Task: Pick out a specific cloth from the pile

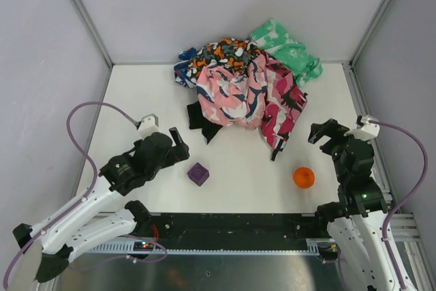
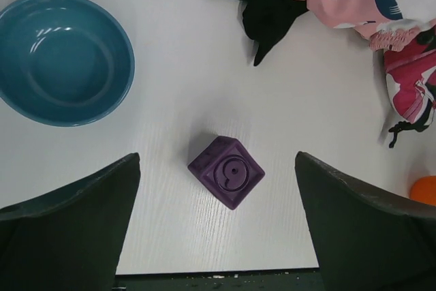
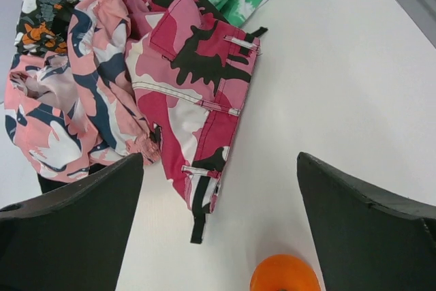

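Left gripper (image 1: 179,145) short of the plain black fabric cloth (image 1: 201,119)
It and the right gripper (image 1: 321,135) gape empty. Reach past the small purple cube (image 1: 198,174) and pinch only the black corner — it pokes from the near-left fringe of the many-coloured cloth heap (image 1: 245,80) at the far edge of the white desk (image 1: 143,93).

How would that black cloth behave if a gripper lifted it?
Probably floppy: the black cloth lies in soft folds, so it should drape and sag. Its edge runs under the pile, so pulling may drag part of that heap along.
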`<state>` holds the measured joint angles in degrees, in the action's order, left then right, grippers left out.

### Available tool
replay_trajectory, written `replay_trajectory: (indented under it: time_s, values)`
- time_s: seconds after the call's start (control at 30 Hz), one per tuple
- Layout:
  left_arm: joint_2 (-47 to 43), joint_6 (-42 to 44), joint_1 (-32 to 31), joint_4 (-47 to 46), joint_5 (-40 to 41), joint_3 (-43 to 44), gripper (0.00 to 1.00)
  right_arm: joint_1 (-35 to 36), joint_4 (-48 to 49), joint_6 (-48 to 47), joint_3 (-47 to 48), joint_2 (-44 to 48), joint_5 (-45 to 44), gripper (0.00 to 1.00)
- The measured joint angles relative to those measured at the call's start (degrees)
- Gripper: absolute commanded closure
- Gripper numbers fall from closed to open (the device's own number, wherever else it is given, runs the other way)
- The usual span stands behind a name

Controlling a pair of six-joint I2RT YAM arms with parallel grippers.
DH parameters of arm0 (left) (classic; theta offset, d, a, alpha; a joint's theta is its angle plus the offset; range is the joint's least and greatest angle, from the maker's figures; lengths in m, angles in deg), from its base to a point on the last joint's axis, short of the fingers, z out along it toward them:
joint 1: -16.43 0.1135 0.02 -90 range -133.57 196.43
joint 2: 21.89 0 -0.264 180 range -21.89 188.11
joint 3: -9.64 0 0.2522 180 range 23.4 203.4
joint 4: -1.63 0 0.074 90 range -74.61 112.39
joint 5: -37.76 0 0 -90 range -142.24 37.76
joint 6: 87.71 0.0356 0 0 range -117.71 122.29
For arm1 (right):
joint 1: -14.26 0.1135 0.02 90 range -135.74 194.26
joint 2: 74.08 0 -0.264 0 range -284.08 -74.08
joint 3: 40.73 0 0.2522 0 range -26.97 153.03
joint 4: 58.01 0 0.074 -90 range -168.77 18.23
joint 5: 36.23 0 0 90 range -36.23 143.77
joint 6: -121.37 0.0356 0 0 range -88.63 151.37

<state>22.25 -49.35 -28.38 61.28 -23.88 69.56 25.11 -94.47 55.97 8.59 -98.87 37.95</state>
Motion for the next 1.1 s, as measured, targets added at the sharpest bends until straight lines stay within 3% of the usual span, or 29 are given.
replay_trajectory:
  time_s: [0.27, 0.53, 0.63, 0.77, 0.83, 1.1]
  values:
    - [-1.2, 0.0, 0.0, 0.0, 1.6, -0.4, 0.00, 0.0, 3.8, -2.3, -0.9, -0.2, 5.2, 0.01]
    - [-0.4, 0.0, 0.0, -1.3, 1.6, -1.9, 0.00, 1.1, 13.6, -7.3, -0.6, -8.3, 23.8, 0.01]
    - [0.0, 0.1, 0.1, -2.0, 1.6, -2.8, 0.00, 8.0, 14.4, -10.1, 2.7, -17.4, 24.5, 0.01]
    - [0.1, 0.1, 1.2, -3.1, 1.5, -4.3, 0.00, 22.3, 15.0, -15.0, 12.5, -33.5, 17.9, 0.01]
    - [0.1, 0.1, 2.3, -3.6, 1.3, -4.9, 0.00, 26.1, 15.2, -16.8, 17.4, -41.3, 15.6, 0.01]
    - [1.3, 1.7, 10.2, -8.0, -3.7, -6.8, 0.00, 29.7, 17.3, -23.4, 33.3, -70.5, 6.0, 0.01]
